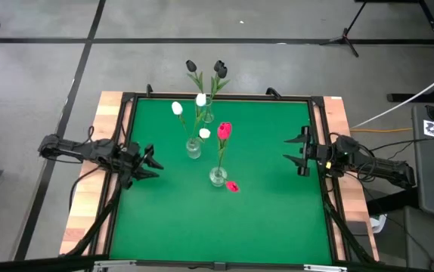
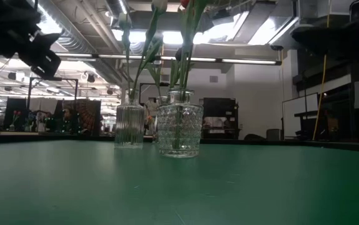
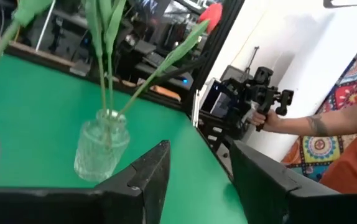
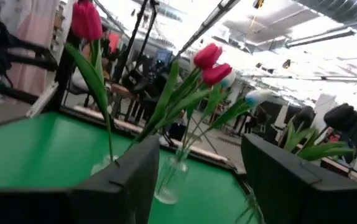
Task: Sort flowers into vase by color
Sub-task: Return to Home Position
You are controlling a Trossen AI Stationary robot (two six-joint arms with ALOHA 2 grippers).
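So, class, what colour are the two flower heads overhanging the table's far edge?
Black. The heads show best in the high view.

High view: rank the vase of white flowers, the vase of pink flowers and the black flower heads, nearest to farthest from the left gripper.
From the left gripper, at the mat's left edge:
1. Vase of white flowers, mid-mat, toward the left.
2. Vase of pink flowers, farther right, near the mat's centre.
3. Black flower heads, above the mat's far edge.
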